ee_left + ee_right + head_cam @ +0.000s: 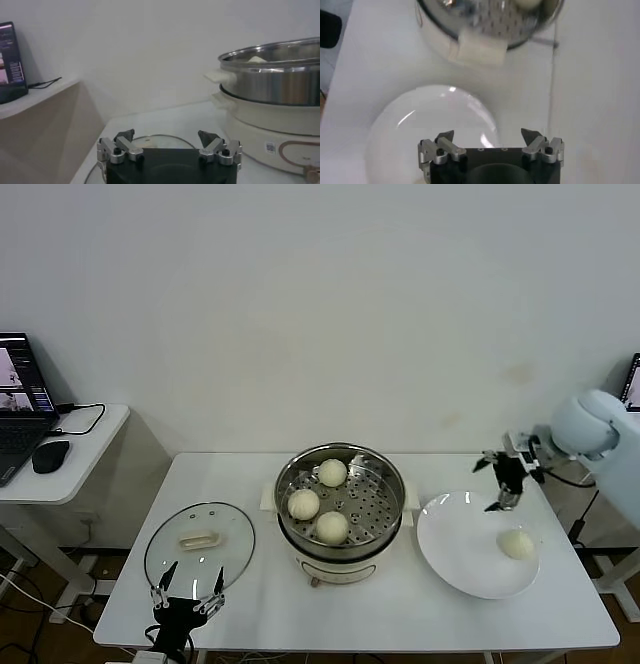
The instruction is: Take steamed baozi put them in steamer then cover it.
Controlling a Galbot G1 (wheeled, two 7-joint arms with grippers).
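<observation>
The steel steamer (pixel 340 484) stands mid-table on its cream pot base and holds three baozi (pixel 332 473) (pixel 304 503) (pixel 332 527). A fourth baozi (pixel 516 544) lies on the white plate (pixel 455 544) to the right. My right gripper (pixel 505 502) hangs open above the plate's far edge, empty and behind the bun. The glass cover (pixel 200 542) lies flat on the table at the left. My left gripper (pixel 190 586) stands open at the cover's near rim, holding nothing. In the left wrist view the steamer (pixel 272 75) rises beyond the cover (pixel 150 141).
A side desk (pixel 70 464) at the far left carries a laptop (pixel 22 399) and a mouse (pixel 50 454). The table's front edge (pixel 350 646) runs just below the cover and plate. Bare tabletop lies between cover and pot.
</observation>
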